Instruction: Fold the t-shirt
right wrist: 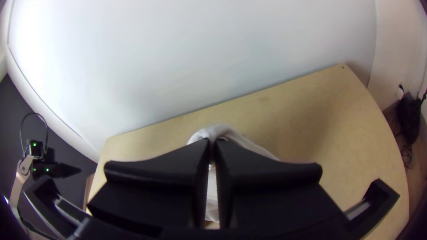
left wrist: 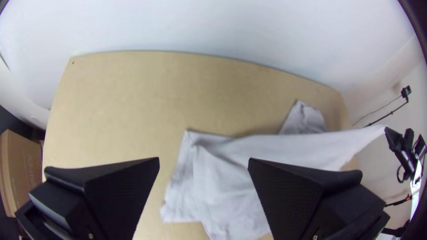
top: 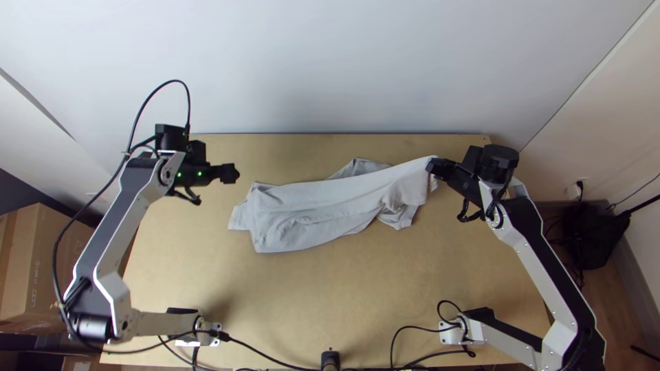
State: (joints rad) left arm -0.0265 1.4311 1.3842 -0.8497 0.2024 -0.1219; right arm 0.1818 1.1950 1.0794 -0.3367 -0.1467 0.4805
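The light grey t-shirt [top: 309,213] lies stretched and wrinkled across the middle of the table, its right end lifted. In the top view my right gripper [top: 434,166] holds that raised end; in the right wrist view the same gripper [right wrist: 212,144] is shut on the cloth [right wrist: 218,131], which bulges past its fingertips. My left gripper [top: 234,173] is above the table, left of the shirt and apart from it. Seen from its own wrist, the left gripper [left wrist: 203,162] is open with nothing between its fingers, and the shirt [left wrist: 231,186] lies beyond them.
Bare wood of the table [top: 289,288] shows in front of the shirt and behind it. A white wall [top: 330,69] rises at the table's far edge. Black cables [top: 412,331] run along the near edge, and a cardboard box [top: 41,261] stands off the left side.
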